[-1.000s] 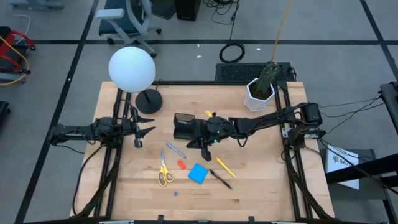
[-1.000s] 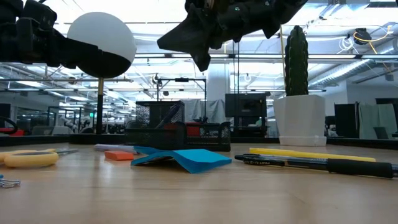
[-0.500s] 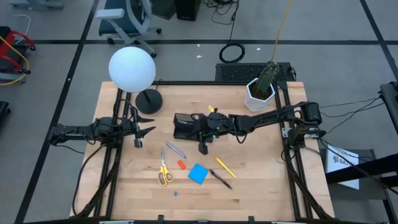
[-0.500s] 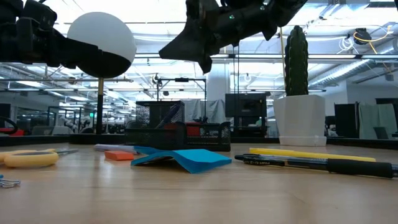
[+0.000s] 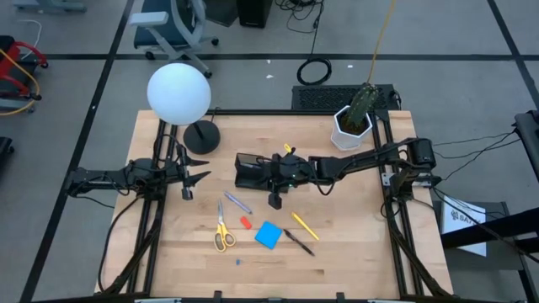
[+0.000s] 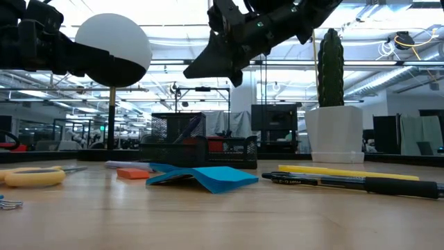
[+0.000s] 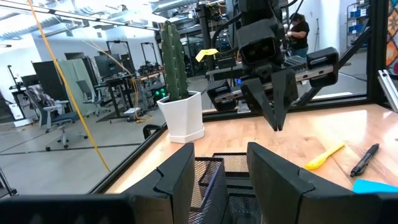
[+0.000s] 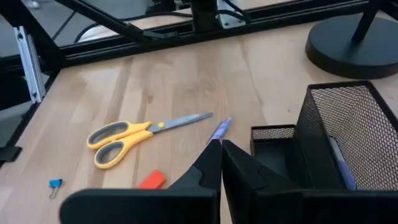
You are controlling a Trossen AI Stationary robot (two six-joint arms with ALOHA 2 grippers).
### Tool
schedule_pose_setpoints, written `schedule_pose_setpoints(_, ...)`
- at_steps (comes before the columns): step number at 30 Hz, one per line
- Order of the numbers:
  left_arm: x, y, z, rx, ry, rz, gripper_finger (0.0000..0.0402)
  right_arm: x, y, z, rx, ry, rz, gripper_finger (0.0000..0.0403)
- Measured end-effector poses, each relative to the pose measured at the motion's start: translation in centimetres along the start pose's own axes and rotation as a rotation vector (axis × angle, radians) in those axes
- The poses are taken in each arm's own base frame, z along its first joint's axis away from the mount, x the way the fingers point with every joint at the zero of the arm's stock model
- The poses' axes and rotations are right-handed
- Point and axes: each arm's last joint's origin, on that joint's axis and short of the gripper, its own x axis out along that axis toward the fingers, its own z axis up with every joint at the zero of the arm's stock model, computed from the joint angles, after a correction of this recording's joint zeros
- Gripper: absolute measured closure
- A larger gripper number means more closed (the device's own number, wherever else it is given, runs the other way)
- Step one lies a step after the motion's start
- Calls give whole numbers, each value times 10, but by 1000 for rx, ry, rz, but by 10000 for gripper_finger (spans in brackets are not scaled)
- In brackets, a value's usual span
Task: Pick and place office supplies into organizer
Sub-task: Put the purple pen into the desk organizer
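In the high view, your right arm's jaws point(image 5: 274, 202) have shifted slightly toward the small black mesh desk organizer point(image 5: 248, 171) over the last second. They are clenched on nothing, so no supply is on its way in. The purple-grey pen point(image 5: 237, 202) lies just beside them, on the side away from the arm. The yellow-handled scissors point(image 5: 222, 231), small red eraser-like piece point(image 5: 245, 222), blue square pad point(image 5: 269, 235), yellow pen point(image 5: 304, 225) and black pen point(image 5: 299, 242) are scattered on the worktop beyond the tips. The left arm's jaws point(image 5: 199, 170) wait released, well apart from the supplies, with the organizer out in front of them. In the low view, the right jaws have dipped and tilted and now hang well above the pad and pens. To my eye they are between picks, lowering but not yet down on anything. In the left wrist view, the waiting jaws stand parted. Past them, one purple-grey pen-like item leans inside the organizer's mesh. In the right wrist view, the clenched tips point at the loose purple-grey pen, with the scissors and eraser off to the left. The taller cup holds that one slanted item, and I make out nothing in the lower tray.
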Motion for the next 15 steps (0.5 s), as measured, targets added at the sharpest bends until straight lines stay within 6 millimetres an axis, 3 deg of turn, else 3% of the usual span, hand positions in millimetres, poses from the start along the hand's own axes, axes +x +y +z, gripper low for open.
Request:
schedule_pose_setpoints(6,0,0,0,0,0,0,247,7,6,7,-19,51,-99,399)
schedule_pose_setpoints(15,0,0,0,0,0,0,247,47,13,10,-17,163,-106,399)
